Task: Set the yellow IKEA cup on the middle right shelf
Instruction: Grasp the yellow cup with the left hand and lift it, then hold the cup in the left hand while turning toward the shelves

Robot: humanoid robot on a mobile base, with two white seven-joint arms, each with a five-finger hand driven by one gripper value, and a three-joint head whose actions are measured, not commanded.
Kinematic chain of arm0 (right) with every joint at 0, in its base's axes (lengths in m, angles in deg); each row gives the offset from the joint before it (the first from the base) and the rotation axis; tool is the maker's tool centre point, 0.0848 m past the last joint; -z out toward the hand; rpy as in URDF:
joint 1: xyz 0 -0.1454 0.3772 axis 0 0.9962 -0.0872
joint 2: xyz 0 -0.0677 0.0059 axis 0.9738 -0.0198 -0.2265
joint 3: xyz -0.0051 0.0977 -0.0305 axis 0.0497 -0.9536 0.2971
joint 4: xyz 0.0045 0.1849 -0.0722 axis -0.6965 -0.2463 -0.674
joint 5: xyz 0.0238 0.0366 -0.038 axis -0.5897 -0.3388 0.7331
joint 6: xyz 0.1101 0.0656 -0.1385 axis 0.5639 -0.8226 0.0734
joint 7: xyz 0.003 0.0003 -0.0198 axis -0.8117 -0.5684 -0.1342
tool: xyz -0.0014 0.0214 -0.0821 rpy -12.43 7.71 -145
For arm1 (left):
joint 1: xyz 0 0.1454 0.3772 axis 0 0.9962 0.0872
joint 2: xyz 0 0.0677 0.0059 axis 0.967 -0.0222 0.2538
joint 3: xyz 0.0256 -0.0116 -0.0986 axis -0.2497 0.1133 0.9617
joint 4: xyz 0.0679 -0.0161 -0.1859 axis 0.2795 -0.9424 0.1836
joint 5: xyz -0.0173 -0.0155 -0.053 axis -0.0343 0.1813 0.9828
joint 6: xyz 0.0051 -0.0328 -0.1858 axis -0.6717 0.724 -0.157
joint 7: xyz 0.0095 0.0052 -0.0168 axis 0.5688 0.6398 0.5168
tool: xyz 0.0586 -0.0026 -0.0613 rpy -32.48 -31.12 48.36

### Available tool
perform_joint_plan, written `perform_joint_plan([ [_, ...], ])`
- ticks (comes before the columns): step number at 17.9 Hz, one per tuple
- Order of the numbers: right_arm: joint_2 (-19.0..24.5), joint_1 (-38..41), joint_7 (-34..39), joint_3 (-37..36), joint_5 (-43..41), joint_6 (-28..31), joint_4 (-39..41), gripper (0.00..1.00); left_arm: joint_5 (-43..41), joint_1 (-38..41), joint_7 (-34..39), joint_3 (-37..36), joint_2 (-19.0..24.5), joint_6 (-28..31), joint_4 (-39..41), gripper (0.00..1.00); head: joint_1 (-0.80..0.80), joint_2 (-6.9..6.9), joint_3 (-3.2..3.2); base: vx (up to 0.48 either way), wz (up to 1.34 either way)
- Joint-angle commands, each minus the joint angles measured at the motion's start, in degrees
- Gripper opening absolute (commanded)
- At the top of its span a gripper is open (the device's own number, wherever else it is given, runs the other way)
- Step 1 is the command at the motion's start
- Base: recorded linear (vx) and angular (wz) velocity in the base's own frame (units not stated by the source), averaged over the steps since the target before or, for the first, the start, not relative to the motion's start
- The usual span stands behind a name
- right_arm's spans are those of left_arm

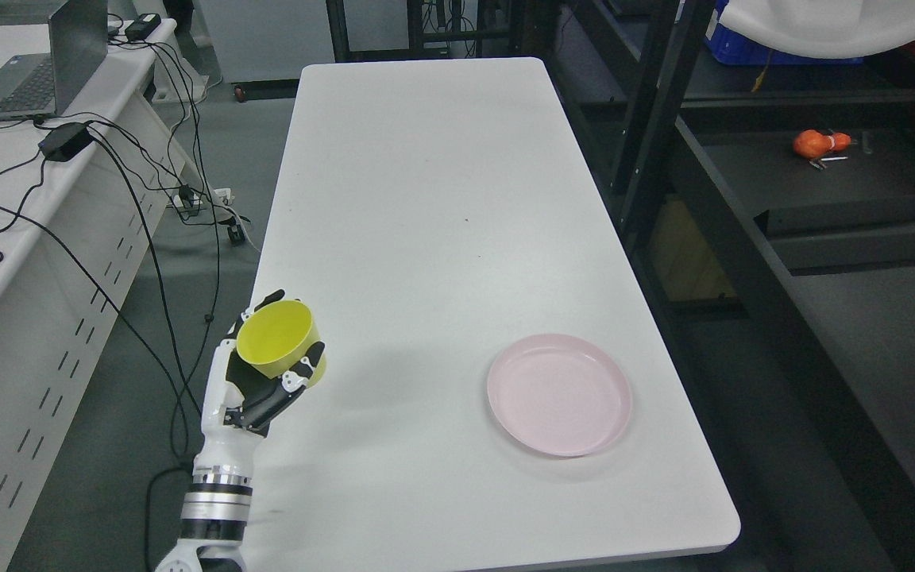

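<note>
Head view | left hand (267,381) is gripping yellow cup (276,338), mouth tilting up | shelf (847,191) is lying at 2 o'clock, well apart across table (426,199)

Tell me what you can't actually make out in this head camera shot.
- Right hand: outside the head view.
- Yellow cup underside: covered by the left hand.
- Shelf unit: top cut off by the frame, so its levels can't be counted.
- Orange object on the shelf: too small to identify.
</note>
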Motion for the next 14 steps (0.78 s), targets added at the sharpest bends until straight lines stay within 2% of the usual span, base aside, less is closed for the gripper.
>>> perform_joint_plan([
  [1,-1.00,0.79,0.01,0.97,-1.41,0.04,-0.01,0.99,0.35,0.81,0.03,0.09,0.74,-0.01,5.44,0.00,0.00,0.00,0.00,-0.088,-0.02],
  [14,-1.00,0.79,0.01,0.97,-1.41,0.04,-0.01,0.99,0.35,0.99,0.30,-3.25,0.74,-0.01,5.35,0.00,0.00,0.00,0.00,-0.163,-0.06],
])
